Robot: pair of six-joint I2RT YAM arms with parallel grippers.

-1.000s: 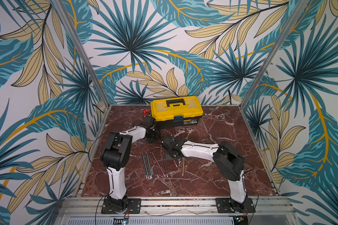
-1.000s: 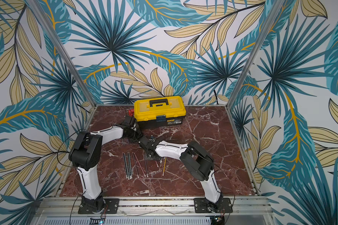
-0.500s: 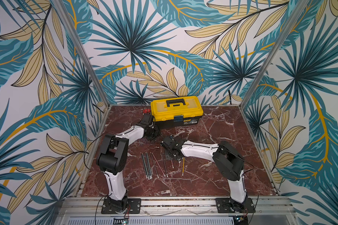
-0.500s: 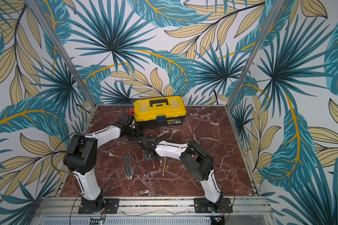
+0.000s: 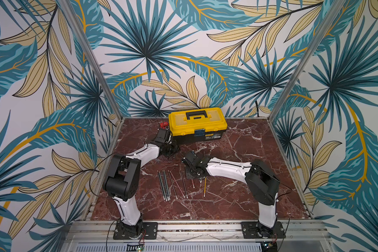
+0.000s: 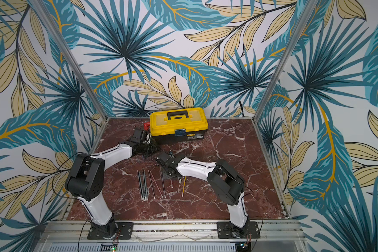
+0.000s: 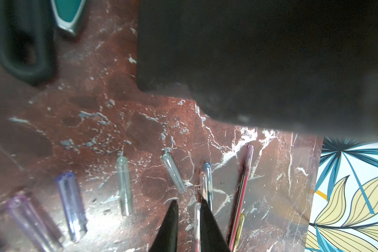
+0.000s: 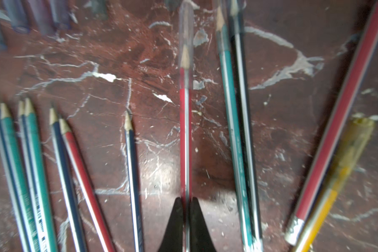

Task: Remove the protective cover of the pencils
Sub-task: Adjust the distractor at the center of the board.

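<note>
A red-brown marble tabletop (image 5: pixel 249 174) is seen in both top views, with a yellow toolbox (image 5: pixel 198 125) set near its far edge. The left gripper (image 7: pixel 188 201) is held low just beside the toolbox's black base. Its jaws are narrowly parted with a clear cap (image 7: pixel 197 218) between them, and whether that cap is clamped cannot be told. The right gripper (image 8: pixel 186 199) is clenched on a red pencil (image 8: pixel 185 131), whose tip is sheathed in a translucent cap (image 8: pixel 186 28). The other pencils (image 5: pixel 172 185) are fanned on the marble near mid-table, with a yellow pencil (image 5: pixel 205 187) on the right arm's side. Loose caps (image 7: pixel 124 185) are scattered on the marble near the toolbox.
</note>
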